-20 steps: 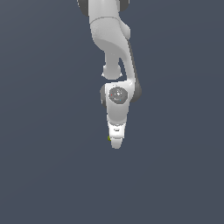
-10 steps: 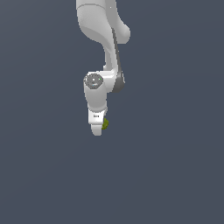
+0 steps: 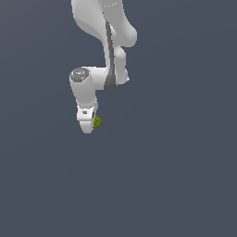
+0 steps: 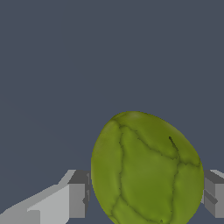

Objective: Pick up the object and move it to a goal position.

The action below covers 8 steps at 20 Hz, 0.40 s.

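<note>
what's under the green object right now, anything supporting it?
Nothing visible under the green object: only plain grey background behind it in both views. It sits between the gripper fingers. The pad contact itself is covered by the object.

A plain, even slate-grey backdrop (image 3: 185,176) fills both views, flatly lit, with no visible seam between floor and wall, near or far.
</note>
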### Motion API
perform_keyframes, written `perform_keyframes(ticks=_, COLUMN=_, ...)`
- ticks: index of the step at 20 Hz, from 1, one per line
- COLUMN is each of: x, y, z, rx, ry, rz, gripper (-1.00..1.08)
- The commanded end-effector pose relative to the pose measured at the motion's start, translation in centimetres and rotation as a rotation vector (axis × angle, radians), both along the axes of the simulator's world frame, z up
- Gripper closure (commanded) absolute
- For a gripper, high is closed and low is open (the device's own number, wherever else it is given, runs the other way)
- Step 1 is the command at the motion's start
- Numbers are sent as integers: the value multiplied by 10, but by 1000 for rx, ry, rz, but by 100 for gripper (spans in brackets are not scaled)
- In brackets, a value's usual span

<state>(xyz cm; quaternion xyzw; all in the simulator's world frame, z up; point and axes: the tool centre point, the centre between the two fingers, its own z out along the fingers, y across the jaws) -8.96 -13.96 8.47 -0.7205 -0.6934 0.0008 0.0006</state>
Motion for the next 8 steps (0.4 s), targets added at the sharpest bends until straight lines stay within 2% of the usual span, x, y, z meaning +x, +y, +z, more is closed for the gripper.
perform_keyframes(ticks=1, x=-6, y=-11, z=3, rx=0, ry=-2, rz=2, gripper=108)
perform_keyframes(ticks=8, x=-11, y=-22, z=6, rx=0, ry=-2, rz=2, gripper=108)
